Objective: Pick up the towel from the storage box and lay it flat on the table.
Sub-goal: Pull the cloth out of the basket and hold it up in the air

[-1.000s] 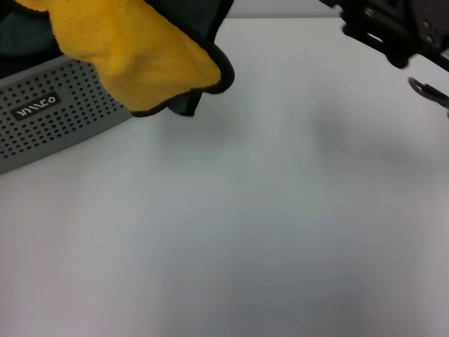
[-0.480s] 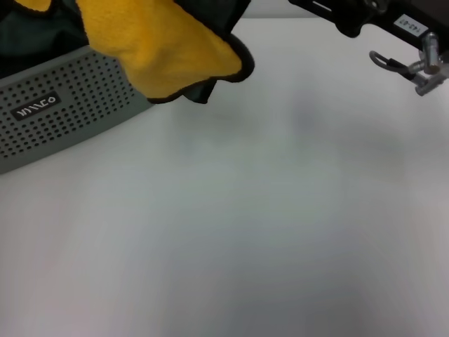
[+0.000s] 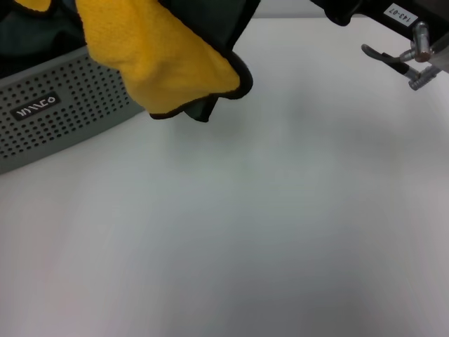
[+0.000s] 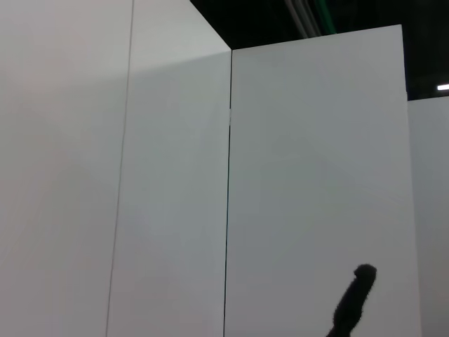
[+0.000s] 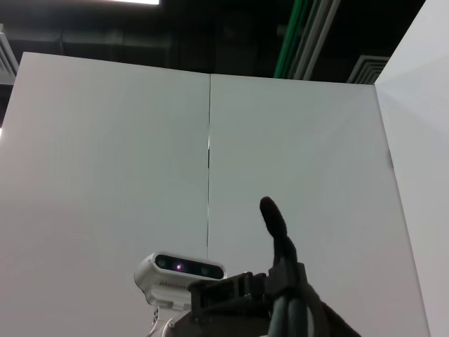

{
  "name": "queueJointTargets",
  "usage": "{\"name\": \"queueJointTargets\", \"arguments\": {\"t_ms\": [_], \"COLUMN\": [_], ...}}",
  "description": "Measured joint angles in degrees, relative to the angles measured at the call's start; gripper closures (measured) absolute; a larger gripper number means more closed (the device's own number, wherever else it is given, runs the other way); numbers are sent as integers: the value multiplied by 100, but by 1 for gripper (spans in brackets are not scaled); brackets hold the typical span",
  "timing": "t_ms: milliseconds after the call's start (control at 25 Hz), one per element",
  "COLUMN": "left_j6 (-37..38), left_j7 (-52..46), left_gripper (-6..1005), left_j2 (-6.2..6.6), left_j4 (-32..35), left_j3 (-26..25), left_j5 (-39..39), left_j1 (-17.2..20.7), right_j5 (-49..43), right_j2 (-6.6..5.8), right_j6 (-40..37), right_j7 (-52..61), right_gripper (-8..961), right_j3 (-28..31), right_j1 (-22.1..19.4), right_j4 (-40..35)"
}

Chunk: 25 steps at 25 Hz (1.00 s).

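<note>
The towel (image 3: 168,63) hangs at the top left of the head view, yellow face toward me, with black edging and a dark grey-green fold behind it. Its upper part runs out of the picture, so what holds it is hidden; my left gripper does not show. The towel's lower corner dangles just past the right end of the storage box (image 3: 63,119), a perforated grey-green basket with a dark label. My right arm (image 3: 365,8) reaches in over the table (image 3: 266,225) at the top right, apart from the towel.
A metal bracket (image 3: 396,60) and a white tag stick out of the right arm. Both wrist views show mostly white wall panels and a dark ceiling. The white tabletop stretches from the box to the near and right edges.
The towel has swung to the right, its hanging corner now farther past the box's end. The right arm has shifted left and drawn up toward the top edge.
</note>
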Motion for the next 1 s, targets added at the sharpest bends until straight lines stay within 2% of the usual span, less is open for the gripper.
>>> {"name": "queueJointTargets", "arguments": {"t_ms": [520,600,840,1000], "left_j6": [2,2,11,29], "left_j7": [99,99,98,100], "left_gripper": [971,971,971,971], "left_j2": [5,6,4,-3], "left_j4": [-182,-184,-184,-233], "left_j3": [3,2,2,4], "left_j5": [-25,-26,-32,-47], "left_j1": [-58,-57,-18,-1], "right_j5": [53,88,145,146], "right_j2": [0,0,0,0], "right_j6": [-3,-20,-54,-62], "right_j7": [-193,-246,-283,-348], "right_gripper": [628,765,888,911], "right_j3": [22,13,26,28], "right_j1": [-54,-58,-68,-71], "right_j4": [-4,-1,5,-10]}}
